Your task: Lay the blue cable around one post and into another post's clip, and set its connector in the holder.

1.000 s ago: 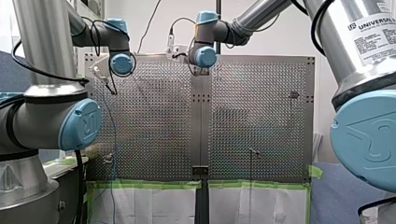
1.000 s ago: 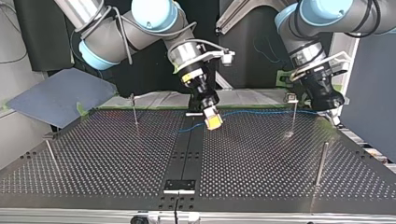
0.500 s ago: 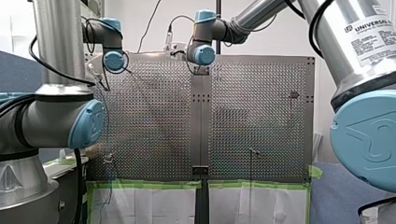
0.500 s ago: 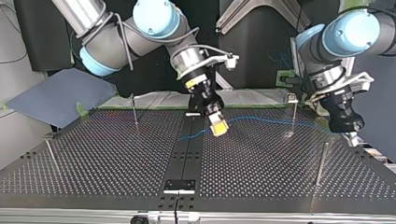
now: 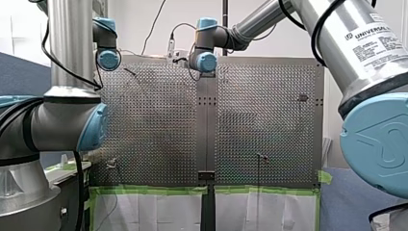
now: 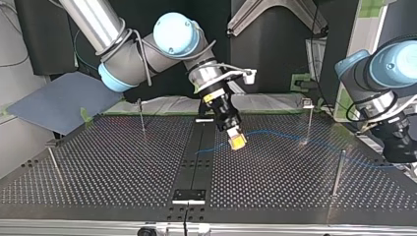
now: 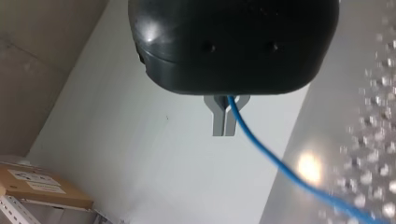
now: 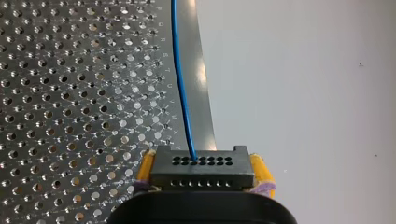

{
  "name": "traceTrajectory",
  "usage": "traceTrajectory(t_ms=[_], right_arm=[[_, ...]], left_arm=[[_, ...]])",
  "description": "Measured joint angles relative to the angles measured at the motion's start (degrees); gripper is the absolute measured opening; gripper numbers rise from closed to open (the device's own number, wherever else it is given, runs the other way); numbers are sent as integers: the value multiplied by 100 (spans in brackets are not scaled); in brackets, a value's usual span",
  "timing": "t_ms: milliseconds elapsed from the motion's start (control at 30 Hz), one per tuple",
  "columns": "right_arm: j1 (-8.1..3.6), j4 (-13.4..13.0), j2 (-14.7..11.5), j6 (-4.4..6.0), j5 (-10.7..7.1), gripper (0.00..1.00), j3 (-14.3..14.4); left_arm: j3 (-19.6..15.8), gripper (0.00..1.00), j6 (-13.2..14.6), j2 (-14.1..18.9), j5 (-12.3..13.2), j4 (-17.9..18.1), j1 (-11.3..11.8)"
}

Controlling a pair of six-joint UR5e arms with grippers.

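Perforated table [image 6: 123, 172]; blue cable [image 8: 179, 84] tight in left tool [image 7: 223, 129], connector [image 8: 201, 164] tight in right tool [image 8: 203, 173].

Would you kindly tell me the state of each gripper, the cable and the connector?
left gripper, shut on the blue cable.
right gripper, shut on the connector.
blue cable, runs over the table between the two grippers.
connector, clamped, with the cable entering its top.

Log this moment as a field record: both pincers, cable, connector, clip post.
left pincer: shut on blue cable
right pincer: yellow pads shut on black connector
cable path: from one pincer to the other across the perforated table
clip post: cable not in its clip
connector: held, not in a holder
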Motion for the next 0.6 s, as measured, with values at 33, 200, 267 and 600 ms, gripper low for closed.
traceTrajectory(t_ms=[33, 200, 267, 600], right_arm=[[1, 8, 24, 1, 3, 0, -40], [-11, 28, 97, 2, 25, 0, -236], [-18, 32, 106, 2, 37, 0, -290], [-66, 39, 141, 4, 135, 0, -401]], left_arm=[[36, 0, 15, -56, 26, 0, 47], [117, 0, 56, -284, 195, 7, 129], [137, 0, 62, -371, 300, 17, 142], [243, 0, 83, -810, 725, 75, 175]])
